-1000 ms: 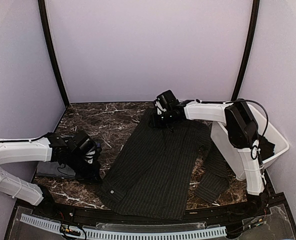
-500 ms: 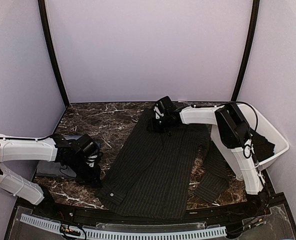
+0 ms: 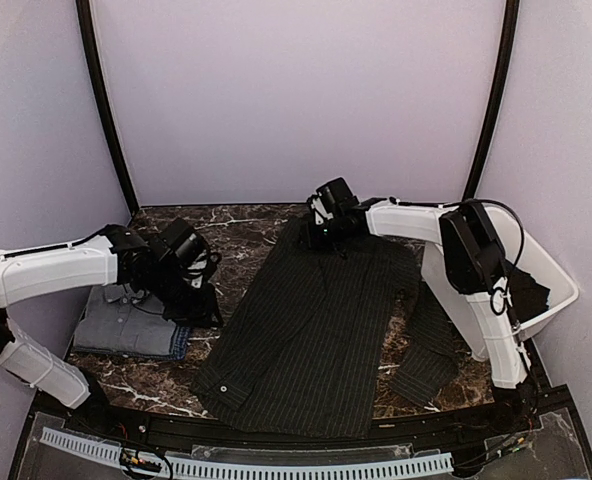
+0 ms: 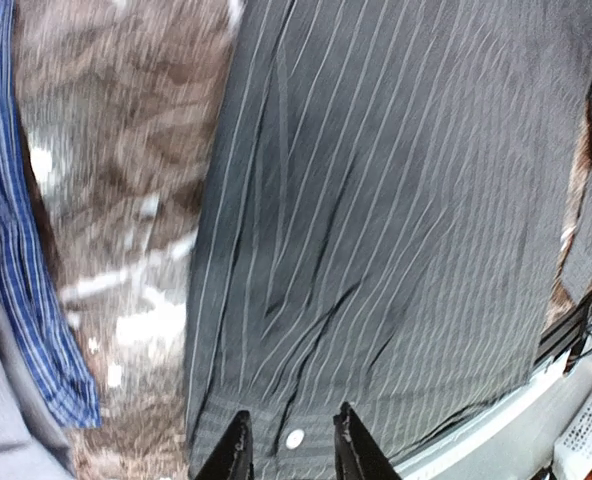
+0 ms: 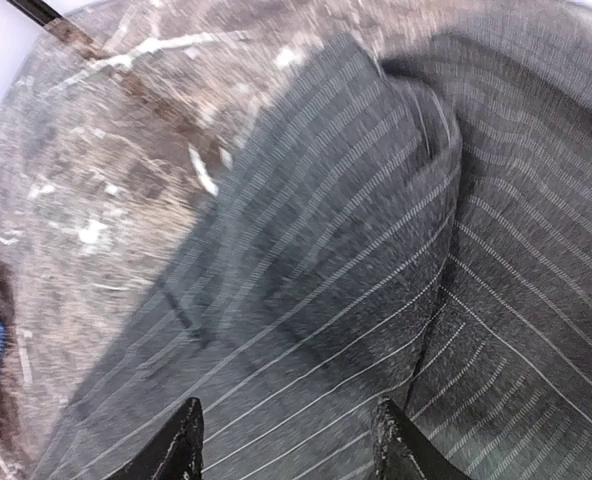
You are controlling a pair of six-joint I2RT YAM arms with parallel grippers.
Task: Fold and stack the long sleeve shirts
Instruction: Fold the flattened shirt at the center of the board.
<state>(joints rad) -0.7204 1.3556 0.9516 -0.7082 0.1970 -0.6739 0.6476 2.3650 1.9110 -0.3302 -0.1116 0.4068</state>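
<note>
A charcoal pinstriped long sleeve shirt (image 3: 316,330) lies spread across the middle of the marble table, one sleeve trailing at the right (image 3: 428,350). A folded grey shirt (image 3: 126,322) rests on a blue one (image 3: 179,345) at the left. My left gripper (image 3: 202,302) hovers open over the pinstriped cuff (image 4: 276,440) and its pale button (image 4: 295,438), nothing between the fingers (image 4: 238,452). My right gripper (image 3: 319,238) stands open above the shirt's far end (image 5: 356,250), where the cloth is doubled over.
A white plastic tub (image 3: 556,275) with dark cloth inside (image 3: 526,295) stands at the right, beside the right arm. The blue striped shirt (image 4: 16,250) edges the left wrist view. A black rail (image 3: 276,432) runs along the table's near edge.
My left gripper has opened, risen and moved back and right, away from the near left; the folded grey shirt now shows. The right gripper shifted only slightly over the shirt's far end.
</note>
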